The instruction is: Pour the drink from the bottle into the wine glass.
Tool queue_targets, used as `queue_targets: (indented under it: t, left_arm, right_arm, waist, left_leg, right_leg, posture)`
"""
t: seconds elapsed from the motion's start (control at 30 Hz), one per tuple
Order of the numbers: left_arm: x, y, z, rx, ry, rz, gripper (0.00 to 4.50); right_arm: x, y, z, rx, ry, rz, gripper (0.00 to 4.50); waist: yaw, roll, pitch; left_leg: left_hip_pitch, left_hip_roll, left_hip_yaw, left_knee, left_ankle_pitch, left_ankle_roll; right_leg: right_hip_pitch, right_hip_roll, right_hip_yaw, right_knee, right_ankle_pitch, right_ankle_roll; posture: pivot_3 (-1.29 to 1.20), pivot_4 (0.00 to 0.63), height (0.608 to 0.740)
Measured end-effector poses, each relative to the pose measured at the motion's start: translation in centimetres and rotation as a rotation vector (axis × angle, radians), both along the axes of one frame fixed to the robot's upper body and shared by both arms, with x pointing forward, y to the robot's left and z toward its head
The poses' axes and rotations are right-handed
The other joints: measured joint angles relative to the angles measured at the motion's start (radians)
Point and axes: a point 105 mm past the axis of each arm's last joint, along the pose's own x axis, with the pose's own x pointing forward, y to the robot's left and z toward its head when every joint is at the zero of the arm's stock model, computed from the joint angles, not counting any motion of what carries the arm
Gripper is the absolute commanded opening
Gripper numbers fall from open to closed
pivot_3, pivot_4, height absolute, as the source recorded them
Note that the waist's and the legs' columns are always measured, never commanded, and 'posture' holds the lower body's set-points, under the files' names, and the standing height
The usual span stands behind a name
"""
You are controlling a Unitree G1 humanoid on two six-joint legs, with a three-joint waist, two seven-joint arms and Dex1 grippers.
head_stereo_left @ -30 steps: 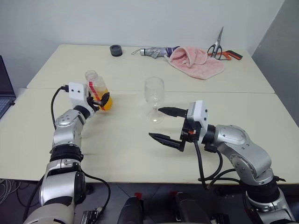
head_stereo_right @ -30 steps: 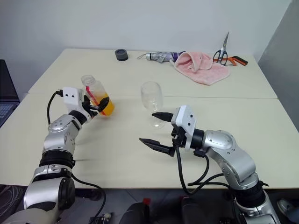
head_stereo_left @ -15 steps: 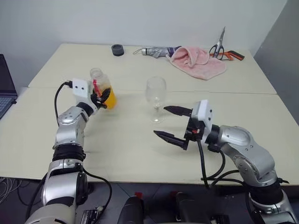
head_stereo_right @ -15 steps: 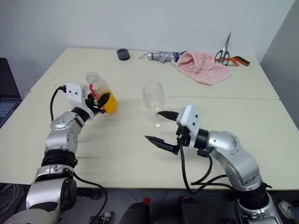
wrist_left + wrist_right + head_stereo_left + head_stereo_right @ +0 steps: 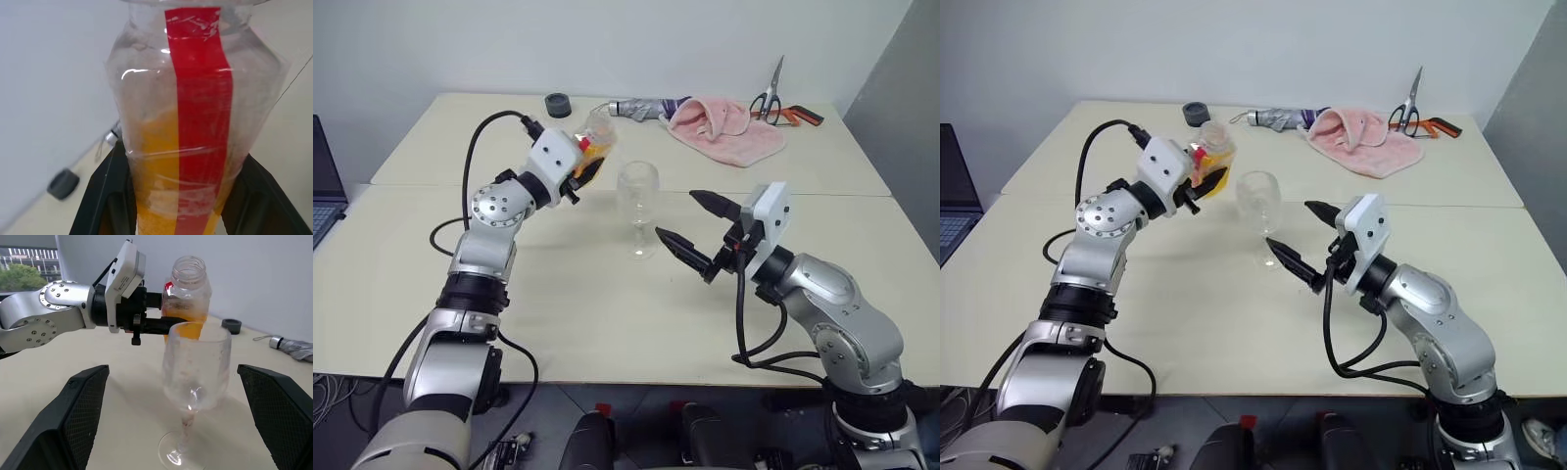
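Both arms: silver-grey metal shells, rounded joint housings w/ black bands btwn segments. Left arm [image 5: 487, 257] has round silver disc at elbow w/ ring of small dark screws. White boxy camera module [image 5: 553, 157] on left wrist; same type on right wrist [image 5: 769, 214]. Black cables loop from each module back along arm. Black tapered fingers [image 5: 677, 245], textured mesh-like pads in right wrist view. Small red-orange bit near right module.

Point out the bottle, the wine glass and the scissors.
bottle [image 5: 188, 296]: right wrist view, on its clear shoulder.
wine glass [image 5: 637, 190]: left eye view, on the bowl.
scissors [image 5: 767, 101]: left eye view, near the pivot.
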Motion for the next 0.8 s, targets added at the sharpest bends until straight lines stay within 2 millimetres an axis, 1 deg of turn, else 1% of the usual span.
queue_targets:
  t: [0.2, 0.37, 0.6, 0.8]
  left_arm:
    - [0.4, -0.1, -0.5, 0.132, -0.068, -0.01, 1.71]
    - [0.3, -0.1, 0.8, 0.212, -0.173, -0.019, 1.71]
    - [0.2, -0.2, 0.8, 0.345, -0.262, -0.033, 1.71]
    - [0.4, -0.3, 2.1, 0.421, -0.364, -0.021, 1.71]
  right_arm:
    - [0.1, 0.1, 0.1, 0.003, -0.012, -0.012, 4.5]
    - [0.2, 0.0, 0.1, 0.0, -0.024, -0.027, 4.5]
    - [0.2, 0.0, 0.2, 0.003, -0.028, -0.028, 4.5]
    - [0.2, -0.1, 0.3, 0.007, -0.038, -0.029, 4.5]
  waist:
    - [0.0, 0.0, 0.0]
    - [0.0, 0.0, 0.0]
    - [0.0, 0.0, 0.0]
    - [0.001, 0.0, 0.0]
  left_leg:
    - [-0.001, 0.0, 0.0, 0.0, 0.0, 0.0]
    - [-0.001, 0.0, 0.0, 0.0, 0.0, 0.0]
    - [-0.001, 0.0, 0.0, 0.0, 0.0, 0.0]
    - [-0.001, -0.001, 0.0, 0.0, 0.0, 0.0]
  right_leg:
    - [0.0, 0.0, 0.0, 0.0, 0.0, 0.0]
    - [0.0, 0.0, 0.0, 0.0, 0.0, 0.0]
    - [0.0, 0.0, -0.001, 0.0, 0.0, 0.0]
    - [0.0, 0.0, -0.001, 0.0, 0.0, 0.0]
  posture:
    - [0.0, 0.15, 0.74]
    - [0.0, 0.15, 0.74]
    - [0.0, 0.15, 0.74]
    - [0.0, 0.15, 0.74]
